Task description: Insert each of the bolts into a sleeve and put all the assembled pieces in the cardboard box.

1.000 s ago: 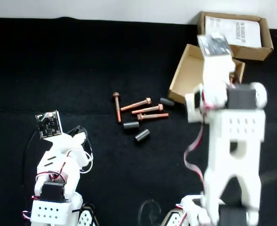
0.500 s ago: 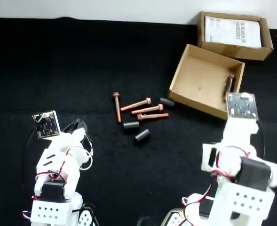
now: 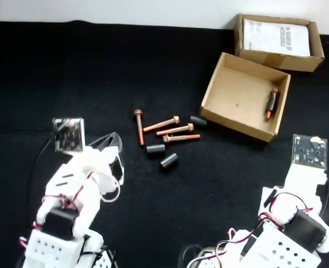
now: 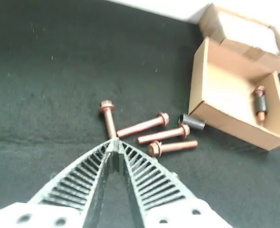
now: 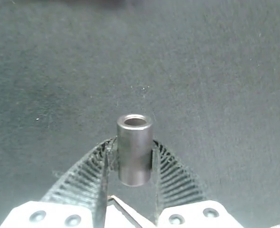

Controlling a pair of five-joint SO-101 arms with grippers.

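My right fingers (image 5: 156,148) are clamped on one sleeve (image 5: 134,142), a dark grey tube held by its sides with its open bore pointing away from my wrist. Below it is bare black worktop (image 5: 216,71). In the high view my right arm (image 3: 298,223) sits low at the near right corner, well apart from the other parts.

My left fingers (image 4: 114,143) are closed tip to tip and hold nothing. They point at the cluster of loose parts and sit near it.

There are four loose bolts (image 3: 175,130), all copper-coloured. One bolt (image 4: 108,116) lies alone, crosswise to the others, and is closest to my left fingertips. The other three (image 4: 162,134) lie roughly parallel just beside it.

Three loose sleeves lie on the worktop. Two (image 3: 156,148) (image 3: 168,161) are close together on the near side of the bolts. The third (image 3: 198,120) is just beside the wall of the cardboard box (image 3: 237,92).

Inside that open box lies one assembled piece (image 3: 272,104), a bolt wearing a sleeve, close to the far right wall. That makes five bolts and five sleeves in all.

Behind it is a second cardboard box (image 3: 316,58) holding a printed sheet (image 3: 277,36).
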